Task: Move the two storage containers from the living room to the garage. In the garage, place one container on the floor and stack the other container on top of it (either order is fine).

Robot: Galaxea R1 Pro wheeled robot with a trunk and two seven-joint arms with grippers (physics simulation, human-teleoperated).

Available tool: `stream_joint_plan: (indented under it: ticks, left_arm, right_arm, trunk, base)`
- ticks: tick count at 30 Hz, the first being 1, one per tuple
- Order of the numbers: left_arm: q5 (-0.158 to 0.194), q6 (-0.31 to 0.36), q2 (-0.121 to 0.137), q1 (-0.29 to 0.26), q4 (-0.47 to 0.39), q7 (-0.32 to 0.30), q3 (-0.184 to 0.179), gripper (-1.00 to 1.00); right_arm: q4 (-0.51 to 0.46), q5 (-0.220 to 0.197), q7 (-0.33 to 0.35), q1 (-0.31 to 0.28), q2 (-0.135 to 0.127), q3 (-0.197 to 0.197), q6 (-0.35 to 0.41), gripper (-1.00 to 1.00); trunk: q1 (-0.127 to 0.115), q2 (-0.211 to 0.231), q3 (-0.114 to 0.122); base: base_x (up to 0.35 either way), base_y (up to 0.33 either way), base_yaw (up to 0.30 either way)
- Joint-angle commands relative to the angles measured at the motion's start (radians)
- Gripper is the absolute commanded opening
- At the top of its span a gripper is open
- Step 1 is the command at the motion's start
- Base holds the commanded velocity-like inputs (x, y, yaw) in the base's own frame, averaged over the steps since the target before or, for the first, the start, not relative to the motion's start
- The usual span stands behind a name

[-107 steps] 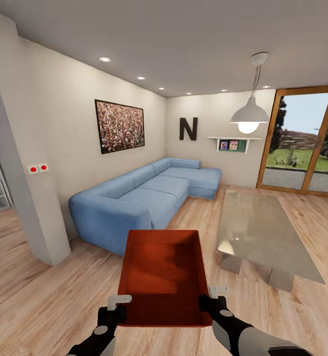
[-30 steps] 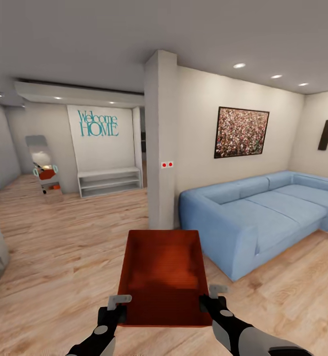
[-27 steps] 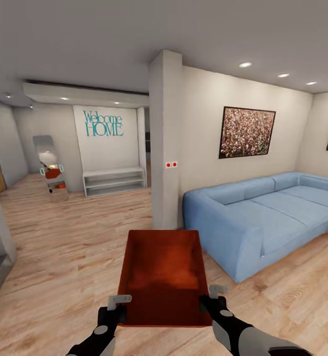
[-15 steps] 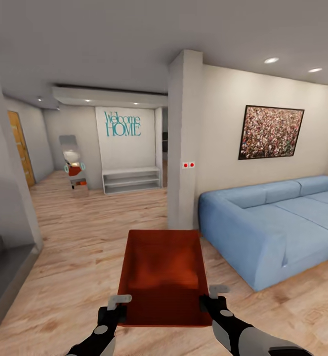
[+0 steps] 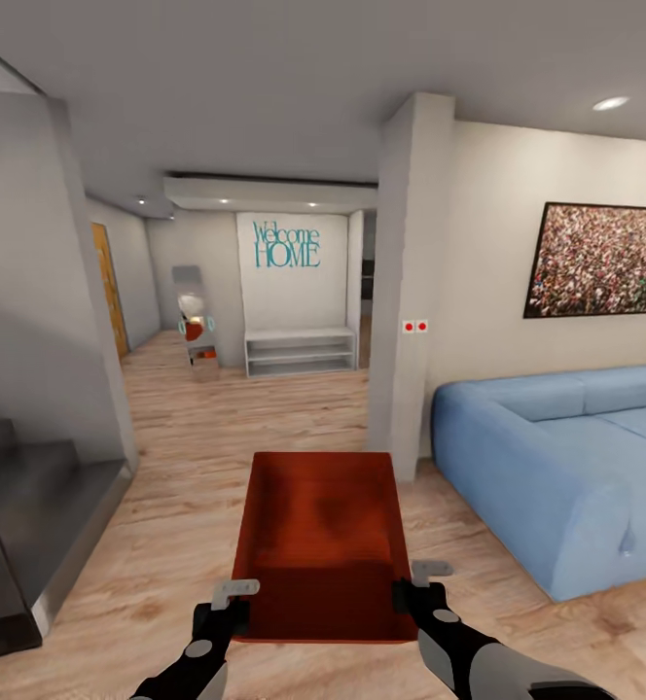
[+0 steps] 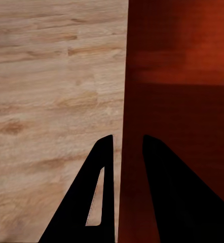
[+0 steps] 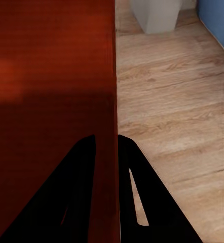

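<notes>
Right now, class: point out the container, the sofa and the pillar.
container (image 5: 323, 520): head view, inside floor of the bin.
sofa (image 5: 556, 476): head view, front of the near arm.
pillar (image 5: 406, 292): head view, its front face.

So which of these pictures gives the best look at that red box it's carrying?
The head view: the whole storage container shows, open top up, held between the left gripper and right gripper. Each wrist view shows just one side wall pinched between dark fingers, above the wood floor.
</notes>
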Motion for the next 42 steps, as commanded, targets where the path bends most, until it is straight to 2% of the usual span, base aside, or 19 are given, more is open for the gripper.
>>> stream_joint_plan:
  ticks: [1, 31, 42]
  left_arm:
    - [-0.004, -0.065, -0.001, -0.002, -0.001, 0.021, 0.012, -1.0]
    - [-0.004, -0.065, 0.0, -0.002, -0.001, 0.015, 0.012, -1.0]
    - [-0.004, -0.063, 0.001, -0.002, 0.0, 0.009, 0.011, -1.0]
  right_arm:
    - [0.004, -0.022, -0.007, 0.0, -0.001, -0.019, -0.006, -1.0]
    - [0.004, -0.022, -0.007, -0.001, -0.001, -0.018, -0.006, -1.0]
    - [0.004, -0.02, -0.006, 0.0, -0.001, -0.019, -0.006, -1.0]
  trunk:
    - [0.0, -0.001, -0.002]
    - [0.0, -0.001, -0.002]
    - [0.0, -0.001, -0.002]
  base:
    - [0.0, 0.0, 0.291]
    - [0.004, 0.0, 0.29]
    - [0.293, 0.0, 0.024]
